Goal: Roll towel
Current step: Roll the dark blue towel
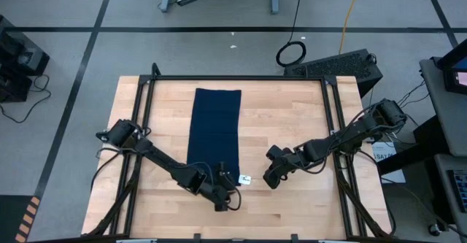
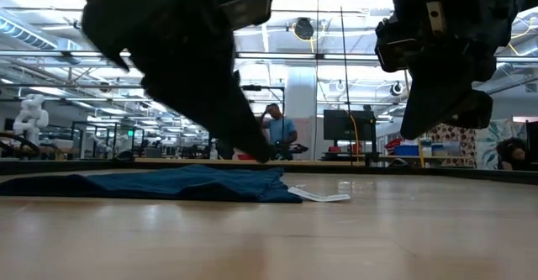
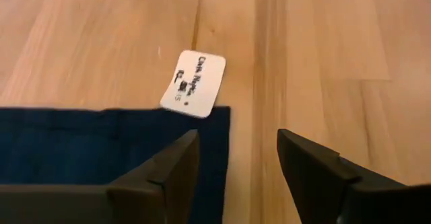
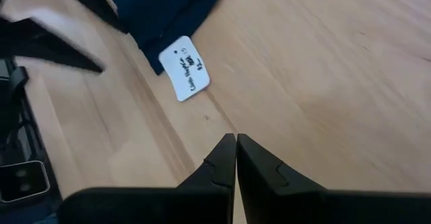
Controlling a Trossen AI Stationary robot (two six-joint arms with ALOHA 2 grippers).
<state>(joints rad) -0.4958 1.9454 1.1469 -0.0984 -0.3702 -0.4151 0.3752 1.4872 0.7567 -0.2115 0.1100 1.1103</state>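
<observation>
Towel: dark blue towel (image 1: 214, 133) lies flat and unrolled on the table (image 1: 292, 126), long axis running away from me, its near short edge by the left hand. No roll started yet, as I judge it.

Tag: white tag (image 3: 193, 83) sticks out from the near right corner of the towel, lying flat on the wood.

Left hand: left hand (image 3: 237, 162) is low over that near corner, fingers apart and empty; one finger (image 3: 161, 173) is above the cloth, the other above bare wood just past the edge.

Right hand: right hand (image 4: 236, 158) hangs above bare table to the right of the towel, near the tag but clear of it, fingers pressed together, holding nothing.

Risk 1: with the left hand straddling the near short edge, I may pinch only the corner. Thin cloth would then fold diagonally and the roll would start crooked.

Risk 2: the tag could get caught in the grip instead of the fabric. Pulling on it would drag the whole towel rather than lift the edge.

Risk 3: only one corner is covered. If I begin turning before the right hand reaches the edge, the roll will likely cone out and loosen.

Risk 4: the two hands are near each other at this corner; bringing the right one in could knock the left.
</observation>
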